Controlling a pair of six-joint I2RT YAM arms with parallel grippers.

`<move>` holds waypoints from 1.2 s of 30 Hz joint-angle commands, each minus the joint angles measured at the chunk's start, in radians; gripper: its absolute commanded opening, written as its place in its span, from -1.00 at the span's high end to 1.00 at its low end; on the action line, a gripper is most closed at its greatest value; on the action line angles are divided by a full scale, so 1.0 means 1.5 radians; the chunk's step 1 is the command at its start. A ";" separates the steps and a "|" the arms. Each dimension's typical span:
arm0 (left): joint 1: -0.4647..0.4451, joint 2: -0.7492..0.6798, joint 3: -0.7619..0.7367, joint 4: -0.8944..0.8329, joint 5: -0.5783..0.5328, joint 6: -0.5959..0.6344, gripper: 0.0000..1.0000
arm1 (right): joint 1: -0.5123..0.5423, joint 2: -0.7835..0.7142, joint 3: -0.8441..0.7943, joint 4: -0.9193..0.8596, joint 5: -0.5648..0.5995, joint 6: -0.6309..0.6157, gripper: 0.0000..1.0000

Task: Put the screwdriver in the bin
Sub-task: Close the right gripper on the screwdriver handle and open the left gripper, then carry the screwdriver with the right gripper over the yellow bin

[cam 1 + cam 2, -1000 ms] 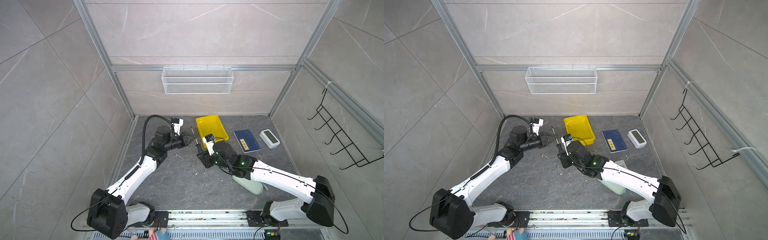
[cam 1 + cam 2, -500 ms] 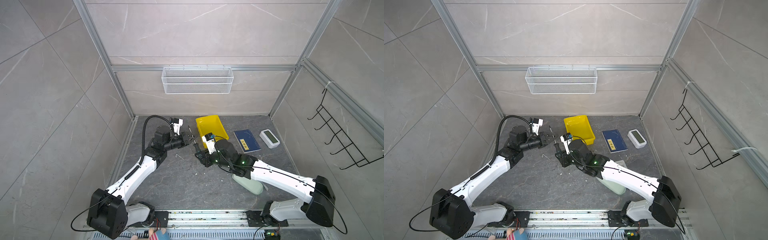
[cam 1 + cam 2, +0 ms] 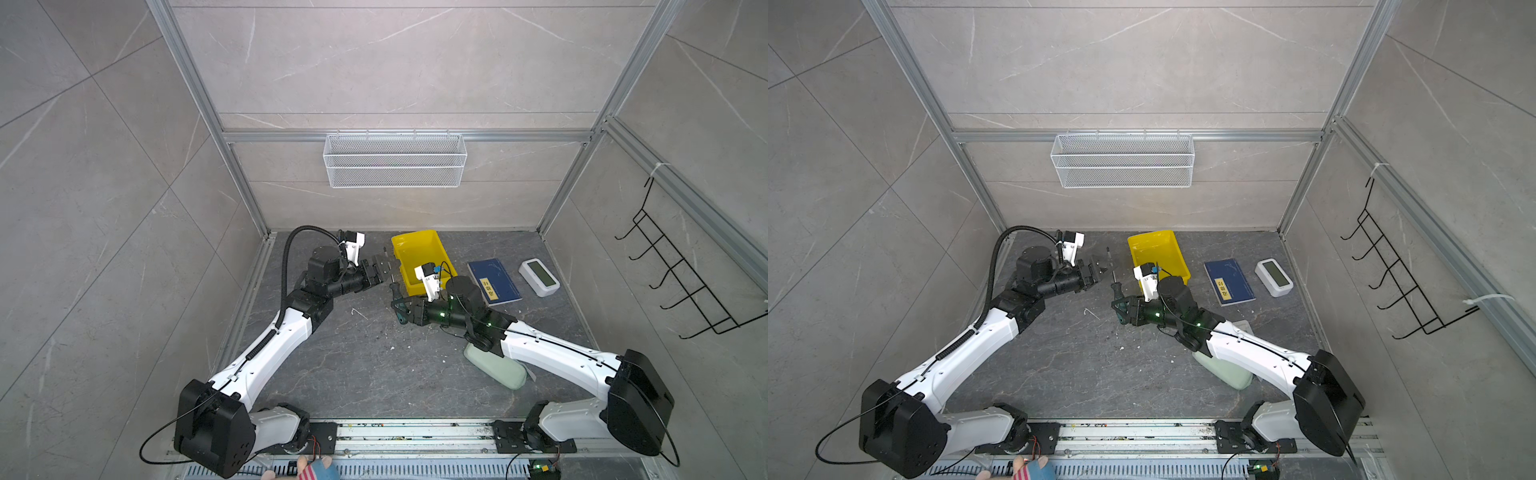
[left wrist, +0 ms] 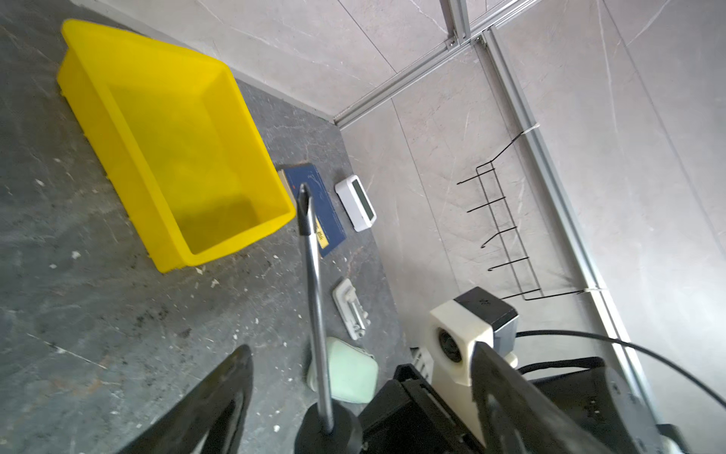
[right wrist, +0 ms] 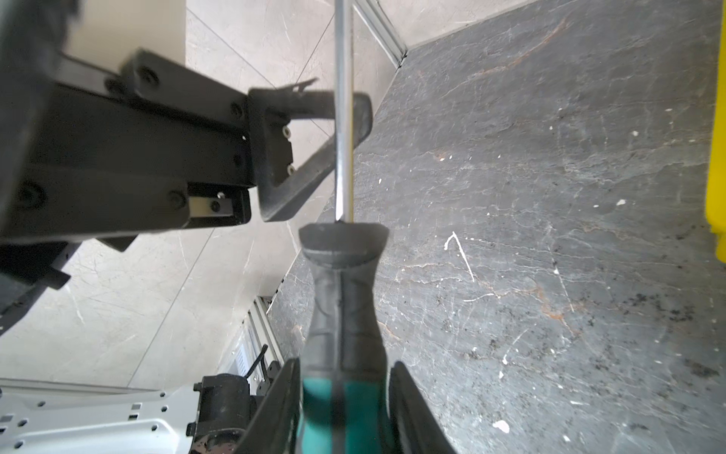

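The screwdriver (image 3: pixel 395 297) is held by its green-and-black handle (image 5: pixel 341 298) in my right gripper (image 3: pixel 401 309), which is shut on it. Its thin shaft (image 4: pixel 314 283) points toward the back wall. The shaft passes between the spread fingers of my open left gripper (image 4: pixel 359 348) and touches neither finger. In both top views the left gripper (image 3: pixel 1100 268) hovers just left of the yellow bin (image 3: pixel 419 253). The bin (image 4: pixel 118 157) is empty and sits on the floor behind the right gripper (image 3: pixel 1121 309). The right gripper's (image 5: pixel 345 363) jaws press on both sides of the handle.
A blue book (image 3: pixel 494 282) and a white clock (image 3: pixel 539 277) lie right of the bin. A pale green pouch (image 3: pixel 494 368) sits under the right arm. A white wire basket (image 3: pixel 395 160) hangs on the back wall and a black hook rack (image 3: pixel 685 282) on the right wall.
My left gripper was shut on the screwdriver's shaft and has now opened wide around it. The right gripper keeps its hold on the handle and has barely moved.
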 commanded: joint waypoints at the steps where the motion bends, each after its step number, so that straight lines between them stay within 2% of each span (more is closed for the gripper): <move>1: -0.002 -0.029 0.018 -0.038 -0.035 0.048 -0.94 | -0.010 -0.017 0.000 0.034 0.000 0.012 1.00; 3: -0.002 -0.042 0.012 -0.047 -0.049 0.068 -1.00 | -0.021 -0.020 0.000 0.025 0.006 0.008 1.00; 10: -0.002 -0.082 -0.029 -0.039 -0.063 0.151 -1.00 | -0.064 -0.015 0.014 0.008 0.011 -0.011 1.00; 19: -0.003 -0.146 -0.096 0.003 -0.038 0.323 -1.00 | -0.126 0.046 0.084 -0.044 0.038 -0.081 1.00; 29: -0.038 -0.169 -0.171 0.023 -0.073 0.462 -1.00 | -0.192 0.216 0.212 -0.099 0.101 -0.191 1.00; 36: -0.054 -0.163 -0.208 0.058 -0.085 0.463 -1.00 | -0.211 0.347 0.340 -0.177 0.146 -0.237 1.00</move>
